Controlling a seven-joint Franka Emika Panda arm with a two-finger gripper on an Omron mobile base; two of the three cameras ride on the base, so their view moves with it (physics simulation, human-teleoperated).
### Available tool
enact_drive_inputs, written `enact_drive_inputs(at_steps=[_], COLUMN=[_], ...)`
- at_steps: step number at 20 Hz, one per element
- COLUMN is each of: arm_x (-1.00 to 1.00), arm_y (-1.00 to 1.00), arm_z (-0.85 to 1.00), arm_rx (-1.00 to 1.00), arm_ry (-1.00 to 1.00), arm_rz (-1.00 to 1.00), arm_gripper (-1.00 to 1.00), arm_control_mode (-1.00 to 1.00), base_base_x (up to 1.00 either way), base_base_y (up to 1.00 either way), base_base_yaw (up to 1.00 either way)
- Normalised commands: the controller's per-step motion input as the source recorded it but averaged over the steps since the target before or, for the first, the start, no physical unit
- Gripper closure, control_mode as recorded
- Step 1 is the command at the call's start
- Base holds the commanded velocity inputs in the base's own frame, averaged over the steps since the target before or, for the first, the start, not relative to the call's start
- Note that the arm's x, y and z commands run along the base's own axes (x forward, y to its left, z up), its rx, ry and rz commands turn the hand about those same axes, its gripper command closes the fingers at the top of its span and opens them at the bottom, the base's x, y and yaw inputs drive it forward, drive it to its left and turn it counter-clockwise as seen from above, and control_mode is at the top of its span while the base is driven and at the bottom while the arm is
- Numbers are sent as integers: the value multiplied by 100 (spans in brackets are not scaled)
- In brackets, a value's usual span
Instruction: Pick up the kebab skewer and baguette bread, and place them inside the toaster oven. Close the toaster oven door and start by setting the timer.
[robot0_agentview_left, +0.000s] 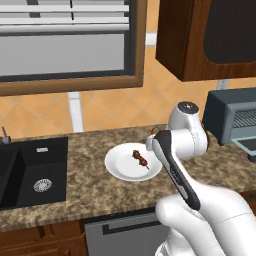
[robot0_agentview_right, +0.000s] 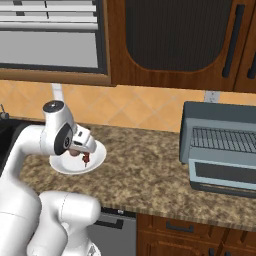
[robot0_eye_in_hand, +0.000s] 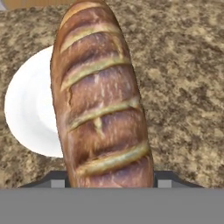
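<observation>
I have the baguette bread (robot0_eye_in_hand: 100, 96) pinched in the gripper (robot0_eye_in_hand: 109, 181), the loaf filling my hand view and running lengthwise away from the fingers, lifted above the white plate (robot0_eye_in_hand: 26, 113). From the base cameras the kebab skewer (robot0_agentview_left: 141, 159) lies alone on that plate on the tabletop (robot0_agentview_left: 90, 175), so I judge the bread is the item in transit and the skewer is yet to be fetched. The toaster oven (robot0_agentview_right: 220, 145) sits well apart to my right with the toaster oven door (robot0_agentview_right: 222, 175) dropped open and the wire rack exposed. Next I need to swing the arm right and bring the loaf level with the rack before letting go.
</observation>
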Motion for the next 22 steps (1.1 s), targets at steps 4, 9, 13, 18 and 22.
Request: enact_drive_inputs(at_steps=[4, 9, 13, 18, 22], arm_x=[0, -38, -36, -1, 0], arm_y=[-17, -63, -77, -3, 5], arm_z=[26, 8, 0, 0, 0], arm_rx=[0, 0, 0, 0, 0], arm_ry=[4, 2, 0, 0, 2], arm_rz=[-12, -6, 0, 0, 0], arm_gripper=[100, 100, 100, 100, 100], arm_control_mode=[-100, -100, -100, -100, -100], base_base_x=[0, 0, 0, 0, 0], base_base_y=[0, 0, 0, 0, 0], base_base_yaw=[0, 0, 0, 0, 0])
